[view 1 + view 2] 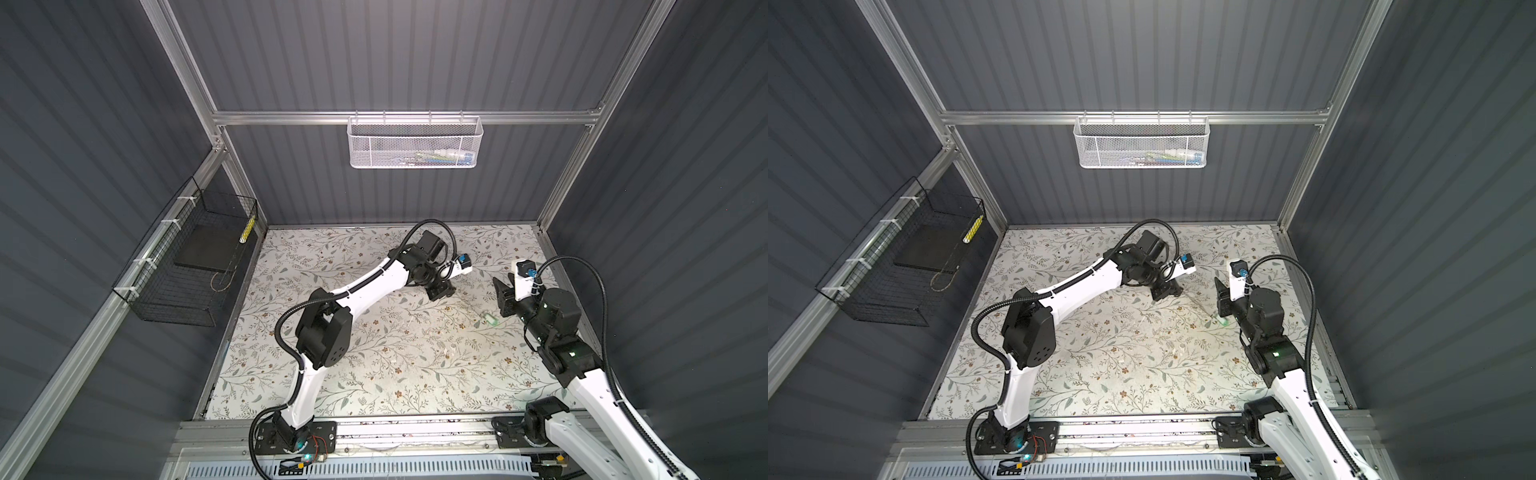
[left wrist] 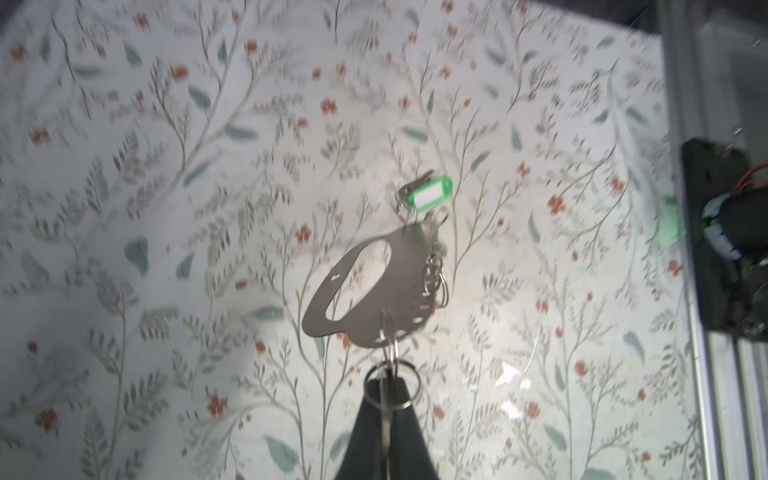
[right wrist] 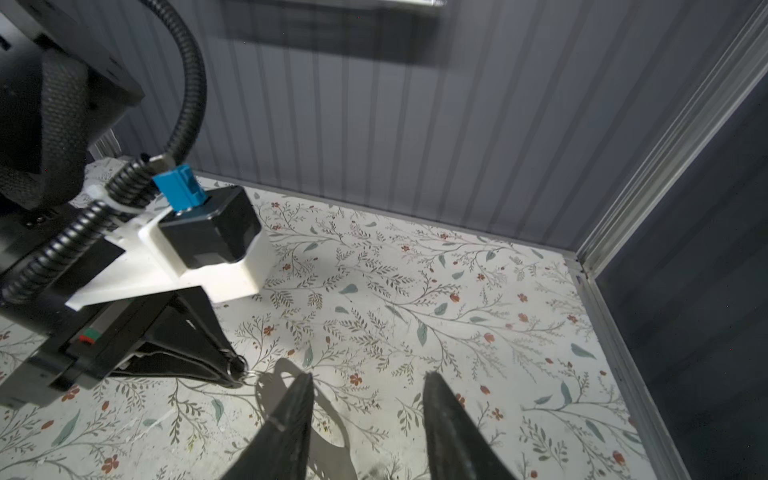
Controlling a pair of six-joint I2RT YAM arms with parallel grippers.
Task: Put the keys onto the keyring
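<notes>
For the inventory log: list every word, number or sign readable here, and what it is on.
No text reads clearly anywhere.
green tag: white insert blurred, seemingly blank.
Packets in the white mesh basket: too small to read.
yellow strip in the black wire basket: marks too small.

The keyring [image 2: 405, 286] is seen as matt grey metal, the green tag [image 2: 428, 195] as glossy plastic, the floral table cover [image 2: 166, 208] as glossy.
</notes>
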